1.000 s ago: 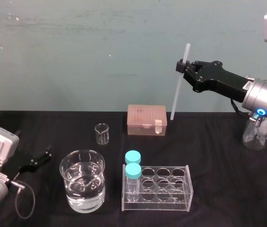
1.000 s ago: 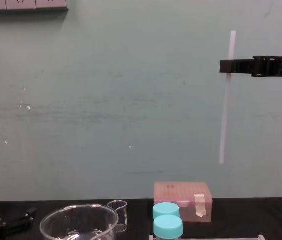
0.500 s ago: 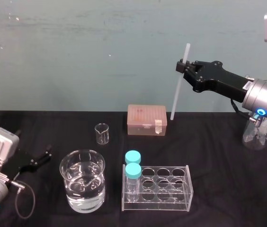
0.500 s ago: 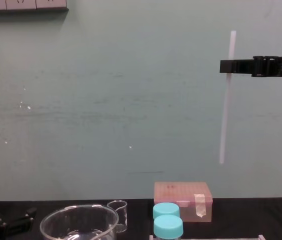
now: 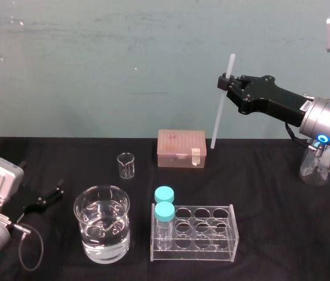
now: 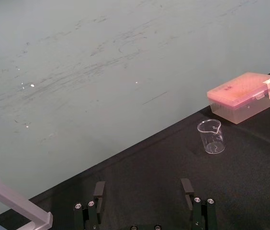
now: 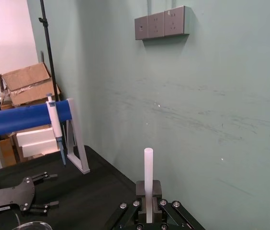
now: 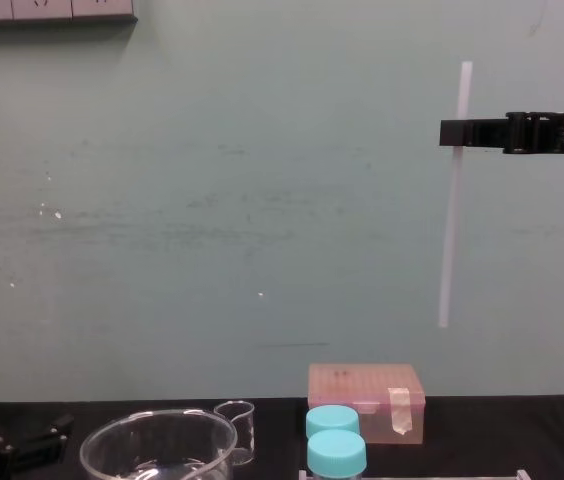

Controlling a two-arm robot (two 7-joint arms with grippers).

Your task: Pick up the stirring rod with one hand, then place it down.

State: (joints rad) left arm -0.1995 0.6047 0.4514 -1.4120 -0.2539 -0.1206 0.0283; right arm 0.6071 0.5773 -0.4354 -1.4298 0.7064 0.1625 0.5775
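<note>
White stirring rod [image 5: 221,108] hangs nearly upright in the air, upper end leaning slightly toward 1 o'clock; right pincer [image 5: 226,82] is clamped on it near the upper end, a short length standing above the jaws, the long remainder below; the strip of rod between the jaws is hidden. In the chest view the rod [image 8: 451,210] ends well above the pink box [image 8: 366,400], at about 1 o'clock from it, with bare wall on every side; the right pincer [image 8: 453,133] enters from 3 o'clock, its arm cut off at the picture's edge. Left pincer [image 5: 51,196] is parked low at 9 o'clock of the large beaker [image 5: 102,231], jaws spread wide, as the left wrist view [image 6: 143,188] confirms. Small beaker [image 5: 126,165] stands at 8 o'clock of the box; bottles [image 5: 164,209] occupy the rack [image 5: 193,233] at its 9 o'clock end. A flask [image 5: 316,168] at 3 o'clock is partly hidden behind the right arm. Black tabletop [image 5: 258,170] between box and flask is unoccupied. The chest view cuts off the large beaker and bottles at 6 o'clock.
</note>
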